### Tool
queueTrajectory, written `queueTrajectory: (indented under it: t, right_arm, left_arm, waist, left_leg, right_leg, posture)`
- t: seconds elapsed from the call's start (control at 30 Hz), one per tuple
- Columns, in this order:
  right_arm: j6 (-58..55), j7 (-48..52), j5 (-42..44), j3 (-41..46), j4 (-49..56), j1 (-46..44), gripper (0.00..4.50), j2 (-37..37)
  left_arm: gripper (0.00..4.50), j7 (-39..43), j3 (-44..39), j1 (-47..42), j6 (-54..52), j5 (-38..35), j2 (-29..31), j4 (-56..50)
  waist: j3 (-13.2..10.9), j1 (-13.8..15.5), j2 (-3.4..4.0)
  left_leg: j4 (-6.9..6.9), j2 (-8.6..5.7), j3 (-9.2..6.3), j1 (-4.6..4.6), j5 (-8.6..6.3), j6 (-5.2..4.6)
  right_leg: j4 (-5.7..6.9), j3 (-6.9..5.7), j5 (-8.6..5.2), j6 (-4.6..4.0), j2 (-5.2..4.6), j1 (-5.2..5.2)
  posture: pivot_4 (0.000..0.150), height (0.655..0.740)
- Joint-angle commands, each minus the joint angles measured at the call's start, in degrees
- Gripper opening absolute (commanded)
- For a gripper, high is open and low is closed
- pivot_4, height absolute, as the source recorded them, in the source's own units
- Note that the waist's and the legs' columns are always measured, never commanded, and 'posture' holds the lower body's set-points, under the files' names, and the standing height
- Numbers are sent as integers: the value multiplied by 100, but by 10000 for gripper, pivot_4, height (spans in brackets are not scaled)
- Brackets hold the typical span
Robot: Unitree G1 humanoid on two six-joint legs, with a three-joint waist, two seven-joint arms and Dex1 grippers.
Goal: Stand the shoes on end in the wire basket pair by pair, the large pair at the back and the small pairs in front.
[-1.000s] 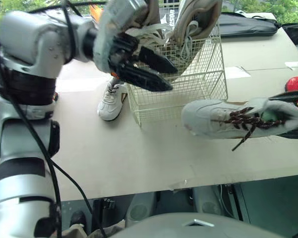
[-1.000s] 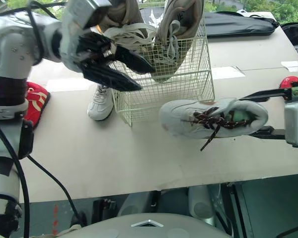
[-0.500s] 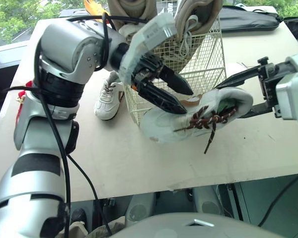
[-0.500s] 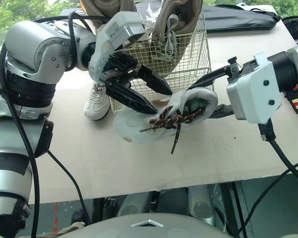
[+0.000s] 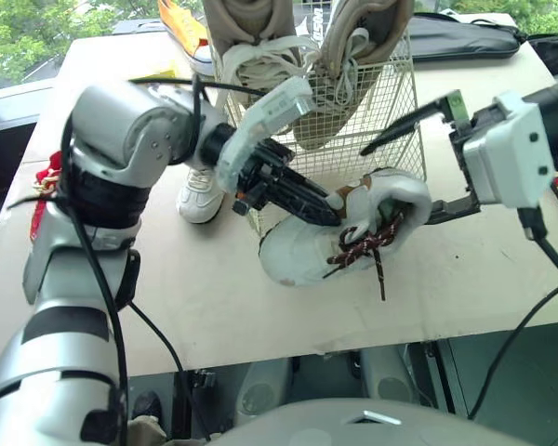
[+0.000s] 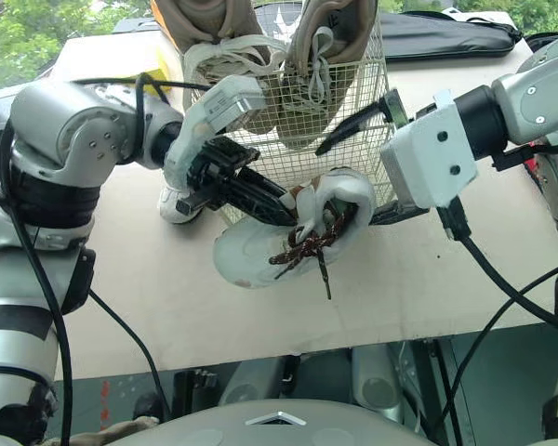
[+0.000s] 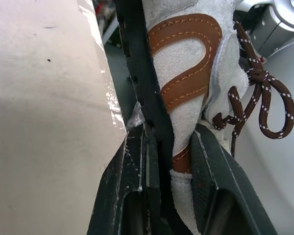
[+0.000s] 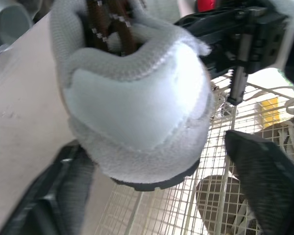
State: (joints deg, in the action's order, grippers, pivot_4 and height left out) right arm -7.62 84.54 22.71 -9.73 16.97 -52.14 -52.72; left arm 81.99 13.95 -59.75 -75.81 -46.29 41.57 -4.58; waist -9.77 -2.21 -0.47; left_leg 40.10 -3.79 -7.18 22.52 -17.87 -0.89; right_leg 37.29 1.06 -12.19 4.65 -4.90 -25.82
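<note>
Grips pale grey suede shoe with brown laces (image 5: 298,255) in left pincer (image 5: 325,206) toward worktop's (image 5: 214,307) front edge; holds right pincer (image 5: 397,184) released astride heel (image 8: 137,103).

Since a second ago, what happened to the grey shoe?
The grey shoe swung from the robot's right over to the front of the wire basket. The left gripper closed on its side; the right gripper has opened around its heel. The large pair in the basket and the small white shoe beside it stayed put.
</note>
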Motion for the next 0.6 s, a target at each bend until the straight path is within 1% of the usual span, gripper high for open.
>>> queueTrajectory:
  t: [0.03, 0.07, 0.1, 0.17, 0.2, 0.23, 0.27, 0.33, 0.43, 0.53, 0.6]
  right_arm:
    - [-698, -351, 183, 687, -74, 349, 45000, -392]
    - [-1392, -578, 602, 993, -128, 571, 45000, -470]
    - [-2007, -850, 945, 1219, -193, 696, 45000, -458]
    - [-2817, -1357, 1200, 1378, -241, 864, 45000, -364]
    - [-3035, -1504, 1231, 1345, -210, 878, 45000, -319]
    - [-3629, -1876, 1748, 1548, -21, 1046, 45000, -157]
    - [-4235, -2283, 2415, 1793, 144, 1168, 45000, 65]
    - [-5104, -3299, 3631, 2110, 421, 1248, 45000, 669]
    - [-5535, -4749, 5146, 2364, 529, 1324, 45000, 1417]
    - [-5463, -5877, 6143, 2346, 504, 1450, 45000, 1930]
    - [-5385, -6285, 6657, 2254, 487, 1421, 45000, 2086]
  left_arm:
    - [5123, -1040, -1665, 478, -314, -722, -233, -544]
    - [5122, -1610, -2330, 768, -298, -1032, -566, -715]
    - [5121, -2041, -2780, 992, -232, -1187, -773, -859]
    - [5119, -2505, -3355, 1387, 107, -1290, -964, -1158]
    - [5119, -2593, -3473, 1501, 240, -1308, -965, -1235]
    - [5119, -2840, -3601, 1751, 703, -1179, -1180, -1588]
    - [5118, -3090, -3664, 1949, 866, -1177, -1312, -1823]
    - [5118, -3261, -3716, 2341, 1223, -1145, -1409, -2143]
    - [5118, -3574, -3676, 2653, 1539, -1293, -1590, -2337]
    - [5118, -3706, -3503, 2812, 1680, -1383, -1575, -2406]
    - [5118, -3737, -3453, 2831, 1723, -1501, -1489, -2394]
  waist:
    - [0, 36, 0]
    - [1, 49, 0]
    - [3, 66, 4]
    - [4, 107, 2]
    - [4, 116, 2]
    - [4, 126, 2]
    - [4, 138, 2]
    - [6, 157, 0]
    - [5, 168, 1]
    - [9, 217, -5]
    - [8, 232, -5]
  left_leg:
    - [2, 0, -1, 4, 0, 0]
    - [9, -1, -4, 7, 0, 0]
    - [11, -4, -3, 11, 0, 0]
    - [16, -4, -6, 9, 0, 0]
    - [16, -4, -7, 9, 0, 0]
    - [16, -3, -4, 3, 0, 0]
    - [11, -3, -5, 2, 0, 1]
    - [7, 0, -6, -7, 0, 1]
    - [8, -4, -1, -10, 0, 2]
    - [13, -6, -3, -10, 0, 3]
    - [15, -9, -1, -10, 1, 3]
  right_leg:
    - [0, 0, 0, 0, -1, -2]
    - [2, -2, 0, 0, -5, -2]
    - [-2, -3, 1, -1, -6, -2]
    - [6, -1, 2, -2, -12, 1]
    - [7, -1, 4, -5, -14, 0]
    - [16, 3, 4, -6, -16, 0]
    - [19, 2, 8, -12, -15, -3]
    - [20, 3, 9, -14, -23, 2]
    - [34, 12, 10, -16, -18, -2]
    - [32, 6, 11, -16, -13, 5]
    - [33, 7, 11, -16, -13, 5]
  posture:
    - [1500, 7400]
    - [1500, 7400]
    - [1500, 7400]
    - [1500, 7400]
    - [1500, 7400]
    - [1500, 7400]
    - [1500, 7400]
    - [1500, 7400]
    - [1500, 7400]
    - [1500, 7400]
    - [1500, 7400]
